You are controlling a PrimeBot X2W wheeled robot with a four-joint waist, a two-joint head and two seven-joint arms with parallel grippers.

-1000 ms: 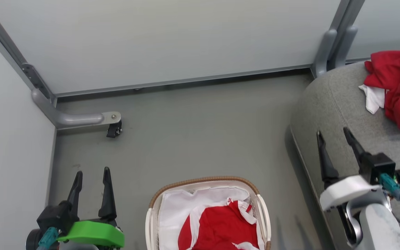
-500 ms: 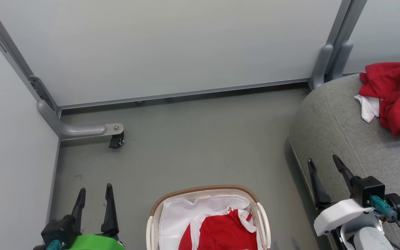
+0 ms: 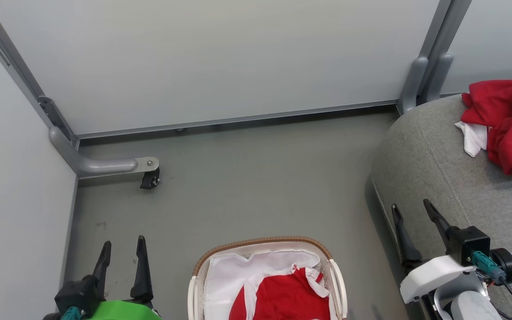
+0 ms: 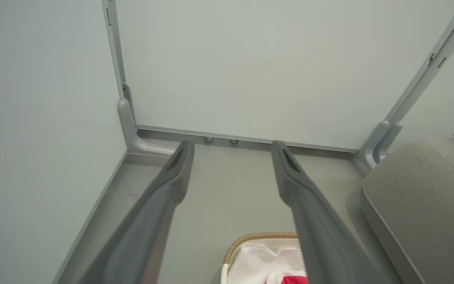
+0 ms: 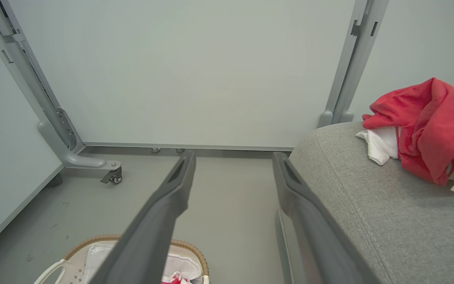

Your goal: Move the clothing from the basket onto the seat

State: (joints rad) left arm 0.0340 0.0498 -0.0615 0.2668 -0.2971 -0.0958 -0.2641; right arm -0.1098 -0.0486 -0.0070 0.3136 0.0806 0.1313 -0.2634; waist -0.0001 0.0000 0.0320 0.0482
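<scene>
A red garment with white trim (image 3: 282,295) lies in the white basket (image 3: 262,242) with its brown rim, on the floor at the bottom centre. Another red garment (image 3: 502,120) with a white label lies crumpled on the grey seat (image 3: 420,155) at the right, also seen as the garment (image 5: 420,126) on the seat (image 5: 369,213). My left gripper (image 3: 122,249) hangs open and holds nothing, left of the basket. Just as bare, my right gripper (image 3: 411,211) stands open by the seat's left edge. The basket rim (image 4: 258,236) shows between the left fingers.
Pale partition walls (image 3: 216,58) close off the back and left. A grey metal foot with a black caster (image 3: 149,178) juts out from the left corner. Grey upright posts (image 3: 425,75) stand at the seat's back corner. Grey floor (image 3: 256,178) lies between basket and wall.
The head view has shifted, so everything sits lower in it than a second ago. Both grippers stay open; the right one appears slightly lower and nearer the seat's left edge.
</scene>
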